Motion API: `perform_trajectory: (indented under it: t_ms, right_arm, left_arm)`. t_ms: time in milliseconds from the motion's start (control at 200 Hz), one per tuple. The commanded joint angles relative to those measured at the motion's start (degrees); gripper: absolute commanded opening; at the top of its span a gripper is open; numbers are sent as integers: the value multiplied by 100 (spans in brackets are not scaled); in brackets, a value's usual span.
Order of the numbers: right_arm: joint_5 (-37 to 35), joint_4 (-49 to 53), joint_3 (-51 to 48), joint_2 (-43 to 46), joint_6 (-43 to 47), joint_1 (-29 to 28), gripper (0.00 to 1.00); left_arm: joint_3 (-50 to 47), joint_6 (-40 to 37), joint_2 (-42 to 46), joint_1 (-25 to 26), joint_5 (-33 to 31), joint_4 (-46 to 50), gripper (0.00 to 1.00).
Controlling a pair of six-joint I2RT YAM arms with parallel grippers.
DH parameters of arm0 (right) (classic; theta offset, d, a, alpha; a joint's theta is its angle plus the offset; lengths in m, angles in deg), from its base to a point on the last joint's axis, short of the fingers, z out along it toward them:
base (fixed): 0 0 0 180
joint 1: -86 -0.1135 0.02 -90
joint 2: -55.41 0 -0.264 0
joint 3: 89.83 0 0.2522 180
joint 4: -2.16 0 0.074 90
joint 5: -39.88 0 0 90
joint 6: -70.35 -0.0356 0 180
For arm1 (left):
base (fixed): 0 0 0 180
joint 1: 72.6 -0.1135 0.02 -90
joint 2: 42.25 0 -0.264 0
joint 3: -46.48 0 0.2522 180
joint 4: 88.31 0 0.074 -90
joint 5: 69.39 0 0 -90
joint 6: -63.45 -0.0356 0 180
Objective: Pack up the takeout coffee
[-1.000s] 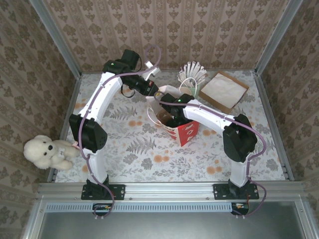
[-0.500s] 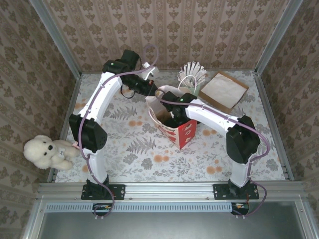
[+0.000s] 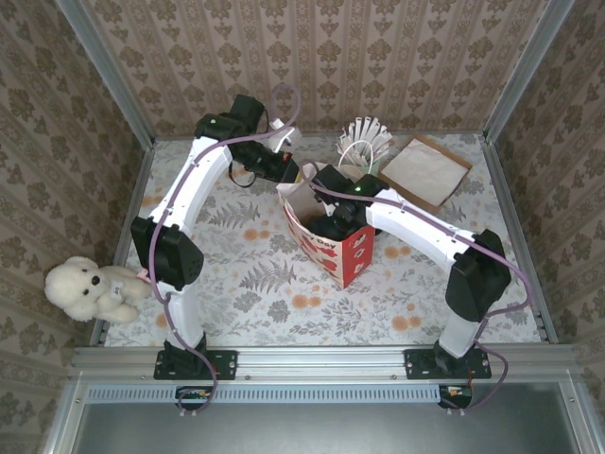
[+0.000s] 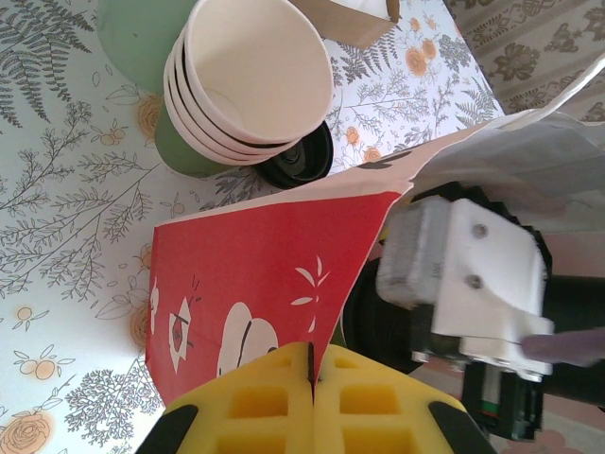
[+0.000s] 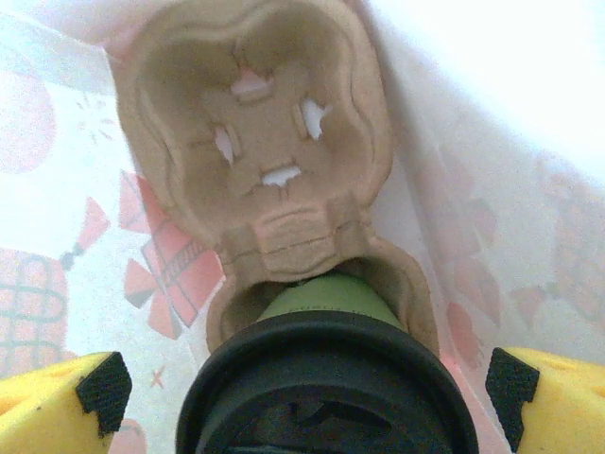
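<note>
Right wrist | takeout coffee (image 5: pixel 326 307) in tray (image 5: pixel 255 113) (inside bag (image 5: pixel 492 189)) | right pincer (image 5: pixel 309 392) spread

Two arms of glossy white tubular links (image 3: pixel 189 180) and bulky black joint housings (image 3: pixel 168 257) stand on black bases (image 3: pixel 194 364) along the lower frame edge. Each trails a looping mauve cable (image 3: pixel 284 95). The left end effector (image 4: pixel 312 383) has yellow fingers (image 4: pixel 265 411) moulded with square hollows and patched with black. A white wrist block (image 4: pixel 468 274) carries two screws.

Inside the paper bag (image 5: pixel 57 189), the takeout coffee (image 5: pixel 326 397) is running off the lower edge, its lid covering most of the cup. Beyond the bag's rim, a black round thing (image 4: pixel 301 163) is lying half hidden.
</note>
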Motion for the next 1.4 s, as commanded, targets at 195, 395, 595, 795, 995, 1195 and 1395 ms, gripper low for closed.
perform_trajectory:
  t_ms: [195, 395, 595, 795, 995, 1195, 1395]
  right_arm:
    - [293, -1250, -437, 913, 583, -31, 100]
    - [195, -1809, -642, 1366, 735, -16, 100]
    - [217, -2372, -879, 1645, 725, -22, 100]
    - [133, -2835, -1166, 2003, 780, -13, 100]
    - [159, -3603, -1837, 2620, 821, 12, 100]
    - [296, -4069, -2296, 3131, 999, 48, 100]
    - [471, -4011, -2488, 3646, 1148, 65, 100]
  left_arm:
    - [139, -25, 3, -6, 29, 32, 0]
    - [149, -16, -21, -6, 40, -8, 0]
    - [140, -46, -27, -2, 30, -69, 0]
    - [155, -148, -54, -1, 27, -70, 0]
    - [150, -154, -132, -6, 49, -67, 0]
    - [155, -148, -155, -6, 62, -89, 0]
    - [151, -157, -155, -20, 68, -104, 0]
